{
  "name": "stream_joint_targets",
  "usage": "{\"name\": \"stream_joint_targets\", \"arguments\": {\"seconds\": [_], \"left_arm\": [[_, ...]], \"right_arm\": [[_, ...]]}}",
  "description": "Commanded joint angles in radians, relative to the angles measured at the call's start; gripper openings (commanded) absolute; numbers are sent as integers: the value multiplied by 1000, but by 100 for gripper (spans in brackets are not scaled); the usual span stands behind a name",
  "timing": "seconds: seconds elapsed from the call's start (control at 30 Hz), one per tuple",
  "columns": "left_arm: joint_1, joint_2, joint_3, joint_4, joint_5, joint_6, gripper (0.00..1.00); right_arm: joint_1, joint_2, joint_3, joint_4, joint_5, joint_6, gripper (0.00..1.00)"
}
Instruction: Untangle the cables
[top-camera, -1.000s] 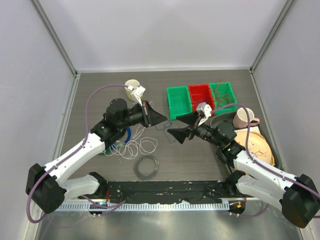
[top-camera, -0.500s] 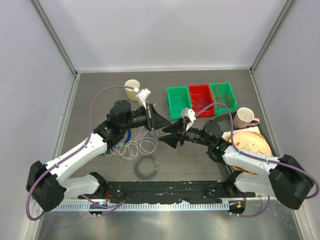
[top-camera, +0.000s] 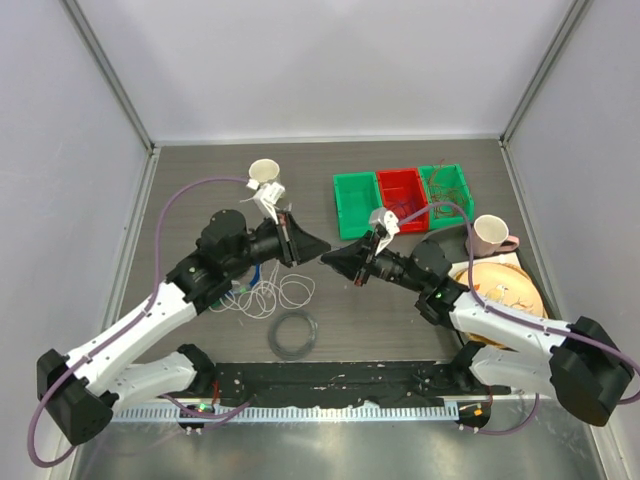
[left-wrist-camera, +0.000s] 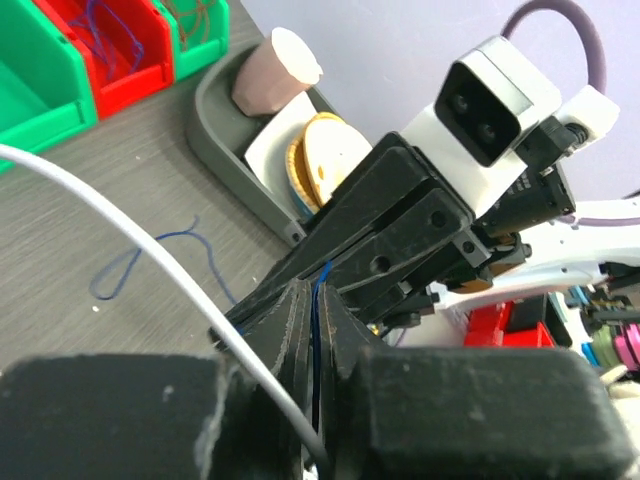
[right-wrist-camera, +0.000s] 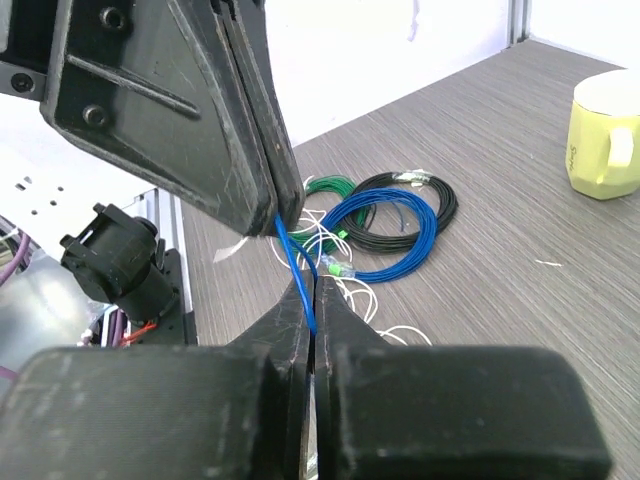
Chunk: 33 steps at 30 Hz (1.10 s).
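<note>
Found the left gripper (left-wrist-camera: 310, 315) with its jaws pressed together on a thin blue cable (left-wrist-camera: 317, 300), the strand rising out of the seam. Found the right gripper (right-wrist-camera: 313, 292) clamped on the same blue cable, just where it left the other tips. Saw the two grippers nose to nose, nearly touching, above the middle of the tabletop (top-camera: 380, 325).

Noted a white cable (left-wrist-camera: 120, 225) sweeping in toward the left jaws; possibly caught there too, but too blurred at the seam to say. Saw the other white cables (top-camera: 272, 295) lying in loose loops on the tabletop under the left arm. Beside them, made out a blue ring (right-wrist-camera: 420, 243), a black ring (right-wrist-camera: 440, 200) and a green ring (right-wrist-camera: 330, 187). Spotted a dark grey coil (top-camera: 295, 333) lying alone, nearer the arm bases.

Farther out, saw a yellow mug (top-camera: 264, 172) upright behind the left arm. To the right, noted a green bin (top-camera: 356, 205), a red bin (top-camera: 400, 175) and a second green bin (top-camera: 445, 168) side by side, thin wires in the last two. Beyond the right arm, saw a pink mug (top-camera: 487, 236) and a tan plate (top-camera: 510, 290) in a grey tray (left-wrist-camera: 215, 110).
</note>
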Motion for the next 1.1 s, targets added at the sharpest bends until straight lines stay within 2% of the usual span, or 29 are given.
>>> {"name": "stream_joint_targets", "arguments": {"seconds": [0.0, 0.07, 0.1, 0.17, 0.2, 0.43, 0.57, 0.8, 0.9, 1.07], "left_arm": [[4, -83, -13, -60, -115, 30, 21], [4, -112, -27, -77, -151, 36, 40], [4, -122, -31, -97, -168, 39, 68], [4, -142, -45, -123, -229, 44, 85], [4, -168, -59, -158, -254, 47, 100], [4, -280, -174, -313, -502, 28, 100], [6, -285, -235, -430, -621, -16, 100], [4, -107, -268, -542, -720, -93, 100], [6, -9, -236, -600, -811, -111, 100], [6, 80, -188, -613, -839, -99, 100]], "right_arm": [[-3, -67, 24, -47, 91, 41, 1], [-3, -93, 38, -82, 128, 49, 1], [-3, -102, 44, -131, 168, 52, 1], [-3, -122, 70, -179, 212, 58, 1], [-3, -127, 76, -226, 253, 58, 1], [-3, -157, 171, -423, 467, 64, 1], [-5, -147, 231, -516, 544, 60, 1], [-10, -58, 412, -633, 766, 28, 1], [-31, -6, 504, -644, 836, -22, 1], [-123, 74, 639, -639, 826, -84, 1]]}}
